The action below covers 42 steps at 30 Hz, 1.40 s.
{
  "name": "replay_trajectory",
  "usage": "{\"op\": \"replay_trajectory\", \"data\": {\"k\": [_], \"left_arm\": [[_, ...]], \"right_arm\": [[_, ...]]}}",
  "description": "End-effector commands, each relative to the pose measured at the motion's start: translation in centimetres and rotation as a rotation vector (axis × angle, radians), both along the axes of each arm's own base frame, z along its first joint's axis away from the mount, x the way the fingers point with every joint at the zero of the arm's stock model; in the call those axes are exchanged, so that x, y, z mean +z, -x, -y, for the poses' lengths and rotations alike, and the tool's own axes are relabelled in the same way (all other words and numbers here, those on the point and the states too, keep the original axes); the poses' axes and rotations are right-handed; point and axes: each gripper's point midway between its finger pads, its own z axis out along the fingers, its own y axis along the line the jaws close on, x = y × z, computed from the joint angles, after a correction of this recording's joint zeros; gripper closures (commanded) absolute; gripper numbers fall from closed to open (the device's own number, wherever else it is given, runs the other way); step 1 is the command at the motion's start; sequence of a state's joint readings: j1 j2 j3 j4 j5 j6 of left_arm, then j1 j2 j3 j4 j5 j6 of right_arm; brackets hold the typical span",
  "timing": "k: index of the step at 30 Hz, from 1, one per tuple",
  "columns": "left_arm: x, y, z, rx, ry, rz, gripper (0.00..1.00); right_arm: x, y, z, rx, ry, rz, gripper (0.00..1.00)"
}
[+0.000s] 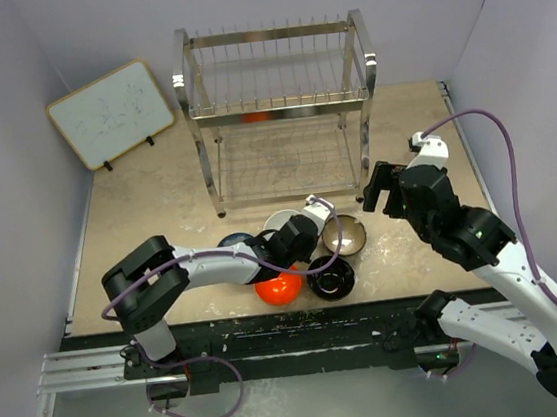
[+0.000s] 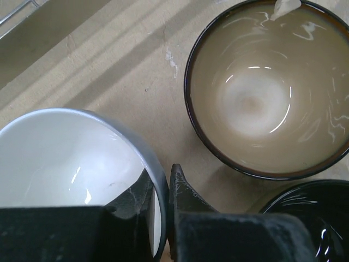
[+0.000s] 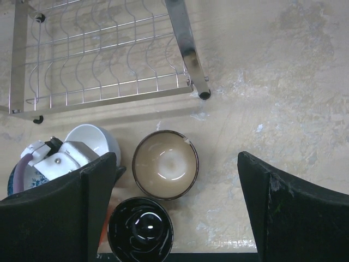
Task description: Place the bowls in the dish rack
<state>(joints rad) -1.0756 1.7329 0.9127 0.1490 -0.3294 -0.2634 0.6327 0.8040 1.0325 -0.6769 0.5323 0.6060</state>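
Note:
Five bowls cluster near the table's front edge. My left gripper [image 1: 294, 226] [image 2: 165, 191] is shut on the white bowl [image 1: 276, 219] [image 2: 54, 158], one finger inside its rim and one outside. To its right sit the tan bowl [image 1: 346, 234] [image 2: 262, 93] [image 3: 165, 164] and the glossy black bowl [image 1: 332, 281] [image 2: 313, 213] [image 3: 140, 229]. The orange-red bowl [image 1: 279, 289] and the blue-patterned bowl [image 1: 232, 242] [image 3: 15, 180] lie beside the left arm. Behind them stands the steel dish rack [image 1: 280, 118] [image 3: 109, 60]. My right gripper [image 1: 382, 193] [image 3: 175, 158] hovers open to the right of the tan bowl, holding nothing.
A white board in a wooden frame [image 1: 110, 113] leans at the back left. The rack's front right leg [image 3: 192, 60] stands just behind the tan bowl. Grey walls close in the table on both sides.

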Motion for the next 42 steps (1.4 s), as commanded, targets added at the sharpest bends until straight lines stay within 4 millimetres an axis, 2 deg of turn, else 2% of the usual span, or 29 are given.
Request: {"op": "replay_trajectory", "data": {"k": [1,4,10,12,15,18,21,30,42], "left_arm": [[1.8,0.1,-0.3,0.013,0.009,-0.012,1.00],[5.6,0.1,-0.1,0.018,0.050,0.015,1.00],[15.3,0.8,1.0,-0.004,0.281,0.063,1.00],[17.8,1.0,1.4,-0.021,0.357,0.083,1.00],[19.8,0.7,2.0,-0.043,0.437,0.082,1.00],[20.5,-0.4,2.4,-0.063,0.526,0.046,1.00],[21.4,-2.3,2.1,-0.057,0.638,0.028,1.00],[24.4,-5.3,1.8,-0.063,0.854,0.045,1.00],[22.7,-7.5,2.6,-0.075,1.001,-0.028,1.00]], "right_arm": [[2.7,-0.3,0.5,-0.022,-0.017,0.063,0.07],[3.2,-0.4,0.5,-0.024,-0.023,0.073,0.08],[4.8,-0.5,0.6,-0.021,-0.015,0.096,0.09],[5.5,-0.6,0.6,-0.018,-0.016,0.106,0.11],[6.4,-0.6,0.5,-0.008,-0.021,0.120,0.11],[7.2,-0.5,0.5,-0.006,-0.028,0.131,0.10],[8.3,-0.5,0.6,-0.004,-0.029,0.145,0.10],[11.6,-0.8,0.2,0.022,-0.035,0.182,0.09],[13.9,-0.2,0.5,0.039,-0.038,0.219,0.08]]}}
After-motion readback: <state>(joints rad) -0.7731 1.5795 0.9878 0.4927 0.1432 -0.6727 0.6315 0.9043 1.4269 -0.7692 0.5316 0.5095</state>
